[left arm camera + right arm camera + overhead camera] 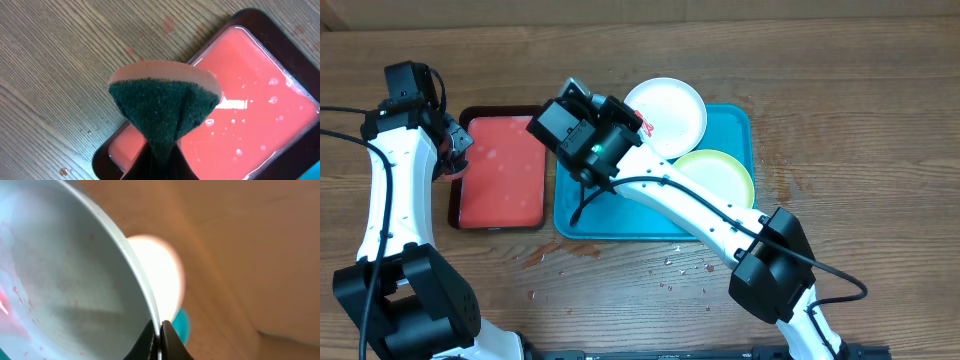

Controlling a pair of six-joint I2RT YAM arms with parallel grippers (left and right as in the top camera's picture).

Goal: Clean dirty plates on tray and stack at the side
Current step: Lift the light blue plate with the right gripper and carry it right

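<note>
Light blue plate (65, 280), smeared red, is pinched by its rim in the closed right gripper (159, 332), above the left end of the turquoise tray (735, 120). On that tray lie the white plate (670, 110) and yellow-green plate (720, 175). The left gripper (157, 160) is clamped on a sponge (165, 95) over the red tray (454, 205). The right arm stretches diagonally across the wooden table (880, 80).

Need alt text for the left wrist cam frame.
The left gripper pinches a folded sponge, dark green scouring side facing the camera with a tan foam edge on top. It hangs over the corner of a dark-rimmed red tray holding bubbly liquid. A wood-grain table lies around them.
</note>
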